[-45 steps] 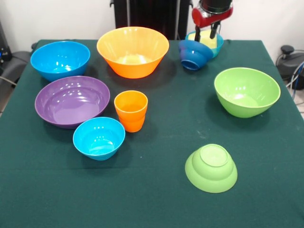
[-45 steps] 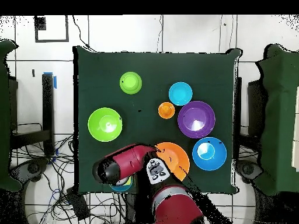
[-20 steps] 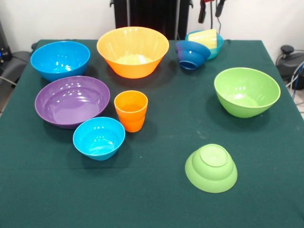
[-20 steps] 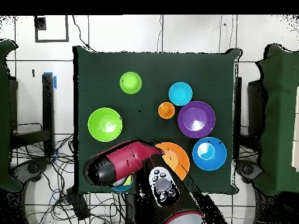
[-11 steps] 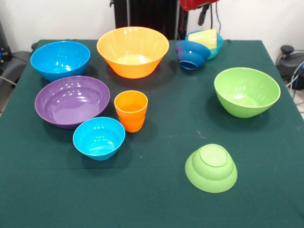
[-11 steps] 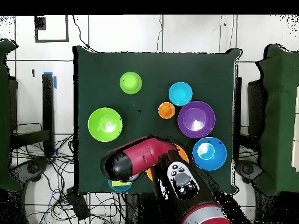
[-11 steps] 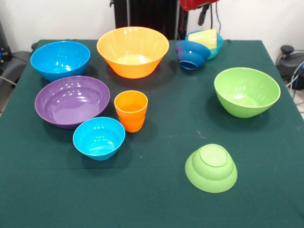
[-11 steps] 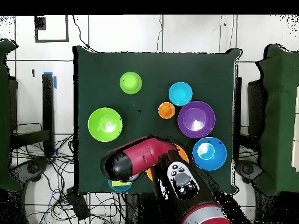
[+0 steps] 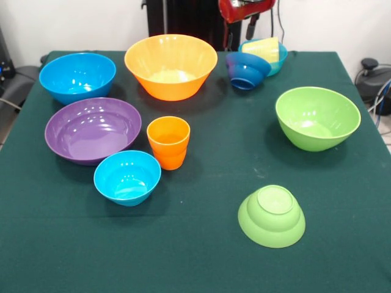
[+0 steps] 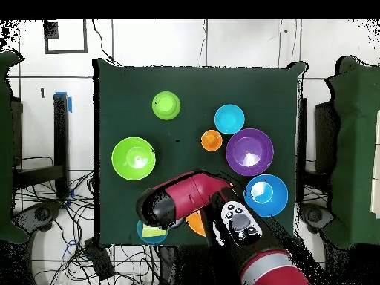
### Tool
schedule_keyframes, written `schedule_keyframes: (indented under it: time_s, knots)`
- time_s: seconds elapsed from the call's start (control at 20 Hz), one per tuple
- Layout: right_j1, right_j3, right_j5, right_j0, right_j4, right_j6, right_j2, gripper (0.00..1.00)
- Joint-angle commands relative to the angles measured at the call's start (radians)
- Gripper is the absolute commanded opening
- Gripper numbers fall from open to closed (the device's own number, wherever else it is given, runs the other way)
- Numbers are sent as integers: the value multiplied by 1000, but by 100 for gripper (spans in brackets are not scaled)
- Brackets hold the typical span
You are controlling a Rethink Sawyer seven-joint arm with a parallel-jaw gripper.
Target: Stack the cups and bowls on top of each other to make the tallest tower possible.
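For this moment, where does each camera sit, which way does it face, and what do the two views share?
Front view: across the table from the robot, facing it over the green cloth; only the red arm shows, at the top edge.
Overhead view: above the table, looking straight down, with the robot's base at the bottom; the arm covers part of the large orange bowl.
Shared: the orange cup, purple bowl and upside-down small lime green bowl, turned half round between views.

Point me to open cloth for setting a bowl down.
Widest free patch: the near strip in front of the small light blue bowl and upturned small green bowl. Also open between the orange cup and large green bowl. Crowded: far edge and purple bowl cluster.
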Motion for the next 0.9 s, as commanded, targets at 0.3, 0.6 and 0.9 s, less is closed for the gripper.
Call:
schedule_keyframes:
  time_s: [0.3, 0.6, 0.9]
  knots:
    - [64, -70, 84, -18, -59, -165, 78, 100]
    - [85, -87, 105, -36, -50, -176, 85, 100]
    - [95, -102, 115, -47, -62, -187, 92, 100]
